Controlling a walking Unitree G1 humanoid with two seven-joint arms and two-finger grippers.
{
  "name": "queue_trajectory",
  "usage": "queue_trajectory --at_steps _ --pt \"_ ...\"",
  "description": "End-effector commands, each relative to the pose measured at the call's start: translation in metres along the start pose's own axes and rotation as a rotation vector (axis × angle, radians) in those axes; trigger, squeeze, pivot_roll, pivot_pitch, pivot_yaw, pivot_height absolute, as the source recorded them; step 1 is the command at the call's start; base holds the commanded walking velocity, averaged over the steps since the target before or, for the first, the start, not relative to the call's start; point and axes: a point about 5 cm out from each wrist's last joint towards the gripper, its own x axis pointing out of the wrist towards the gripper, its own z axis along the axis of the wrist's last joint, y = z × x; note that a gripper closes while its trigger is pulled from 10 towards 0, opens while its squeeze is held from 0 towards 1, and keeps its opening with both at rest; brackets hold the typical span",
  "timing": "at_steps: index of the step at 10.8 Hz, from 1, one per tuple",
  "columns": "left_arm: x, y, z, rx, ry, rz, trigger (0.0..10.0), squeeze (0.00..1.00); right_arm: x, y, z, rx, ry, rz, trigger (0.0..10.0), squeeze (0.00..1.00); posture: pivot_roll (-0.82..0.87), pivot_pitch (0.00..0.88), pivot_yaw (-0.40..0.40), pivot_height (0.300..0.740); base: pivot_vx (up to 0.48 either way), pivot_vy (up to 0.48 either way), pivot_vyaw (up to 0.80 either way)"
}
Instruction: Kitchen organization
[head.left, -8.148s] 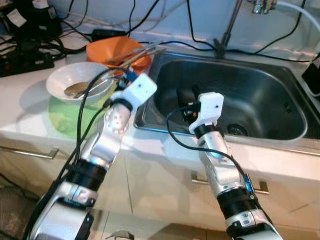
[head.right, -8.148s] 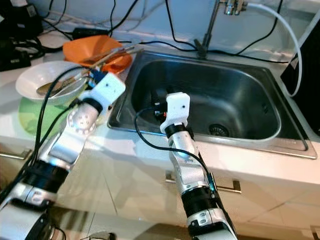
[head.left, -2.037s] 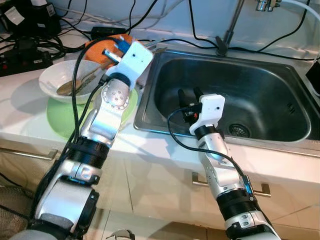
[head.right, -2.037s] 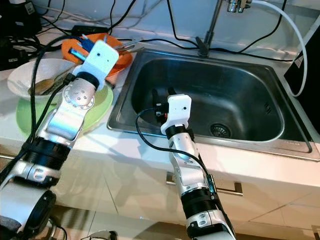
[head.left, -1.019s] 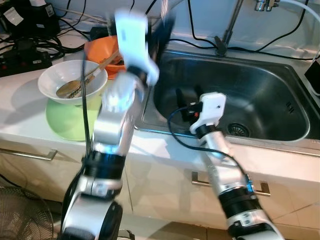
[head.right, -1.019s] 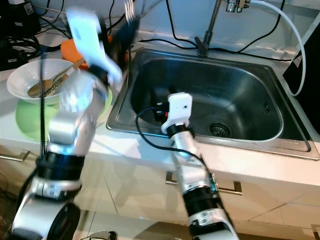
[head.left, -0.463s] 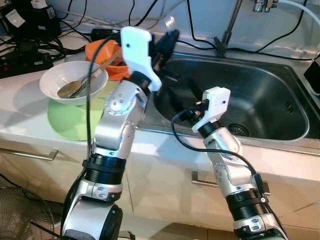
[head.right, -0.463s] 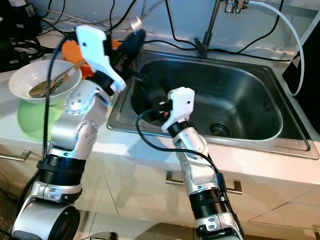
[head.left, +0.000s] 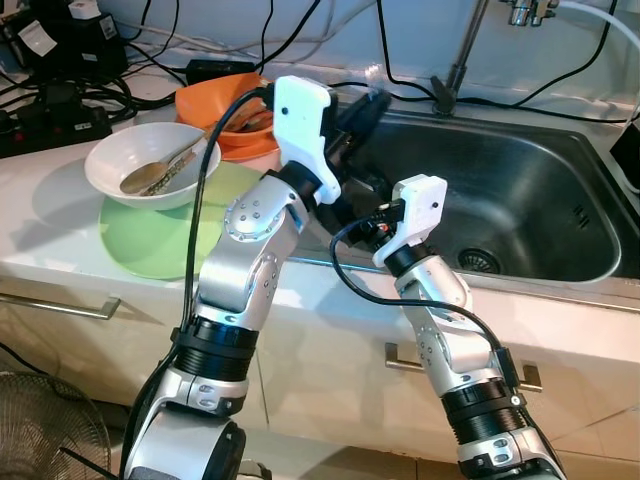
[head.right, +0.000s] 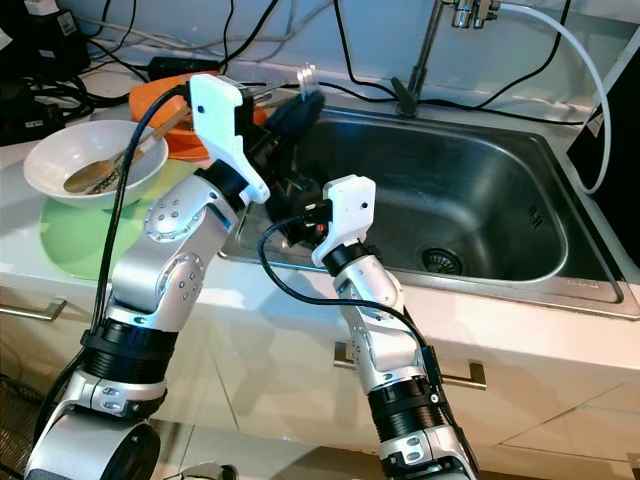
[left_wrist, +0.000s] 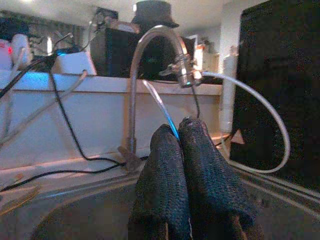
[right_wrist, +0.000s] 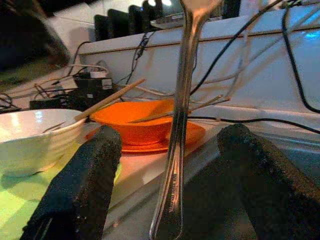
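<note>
The left hand (head.right: 297, 105) is clamped on a fork (right_wrist: 179, 125) above the sink (head.left: 560, 200). The right hand (right_wrist: 170, 195), fingers spread apart, sits just below with the fork between them

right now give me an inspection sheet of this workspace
surface: white countertop with a steel sink set in it
job's things: fork held upright over the sink's near left corner; white bowl with a spoon and chopstick on a green mat; orange bowl holding utensils behind it
clutter: nothing seen in the sink basin
grippers: left gripper shut on the fork's head end; right gripper open, fingers either side of the fork, not touching
cables: black cables along the back wall; white hose off the faucet
surroundings: cabinet fronts with handles below the counter
</note>
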Motion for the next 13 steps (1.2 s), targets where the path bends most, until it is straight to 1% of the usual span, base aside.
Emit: queue_trajectory --at_steps 1,3,4,5,7,9,10,11,12,13 --pt "0.000 -0.006 0.001 -0.019 -0.006 -0.031 10.0 0.00 0.002 -0.004 0.000 -0.015 0.005 -0.032 10.0 0.00 0.02 0.000 -0.006 0.740 0.000 0.000 0.00" --pt "-0.002 -0.005 0.001 -0.045 -0.001 -0.033 10.0 0.00 0.003 -0.007 -0.001 -0.011 0.007 -0.073 10.0 0.00 0.02 0.000 -0.003 0.740 0.000 0.000 0.00" --pt "-0.003 -0.005 0.001 -0.058 0.005 -0.037 10.0 0.00 0.003 -0.012 -0.002 -0.004 0.011 -0.129 10.0 0.00 0.02 0.000 0.002 0.740 0.000 0.000 0.00" --pt "-0.004 -0.005 0.000 -0.067 0.008 -0.035 10.0 0.00 0.003 -0.014 -0.002 0.005 0.008 -0.149 10.0 0.00 0.02 0.000 0.002 0.740 0.000 0.000 0.00" --pt "-0.003 -0.002 -0.001 -0.055 0.014 -0.020 10.0 0.00 0.003 -0.016 -0.002 0.010 0.003 -0.162 10.0 0.00 0.02 0.000 0.003 0.740 0.000 0.000 0.00" --pt "-0.004 -0.001 -0.002 -0.071 0.022 -0.017 10.0 0.00 0.004 -0.014 -0.002 0.017 0.000 -0.161 10.0 0.00 0.02 0.000 0.002 0.740 0.000 0.000 0.00" --pt "-0.004 0.000 -0.001 -0.085 0.017 -0.016 10.0 0.00 0.004 -0.013 -0.002 0.024 -0.003 -0.150 7.6 0.00 0.02 0.000 0.003 0.740 0.000 0.000 0.00" --pt "-0.004 0.000 -0.002 -0.088 0.018 -0.016 10.0 0.00 0.004 -0.011 -0.002 0.033 -0.003 -0.134 1.5 0.00 0.02 0.000 0.003 0.740 0.000 0.000 0.00" --pt "-0.003 -0.001 -0.002 -0.103 0.017 -0.018 10.0 0.00 0.003 -0.009 -0.003 0.037 -0.003 -0.117 0.0 0.00 0.02 0.000 0.002 0.740 0.000 0.000 0.00" --pt "-0.003 -0.001 -0.003 -0.117 0.015 -0.018 10.0 0.00 0.003 -0.009 -0.003 0.041 -0.002 -0.115 0.0 0.00 0.02 0.000 0.001 0.740 0.000 0.000 0.00"
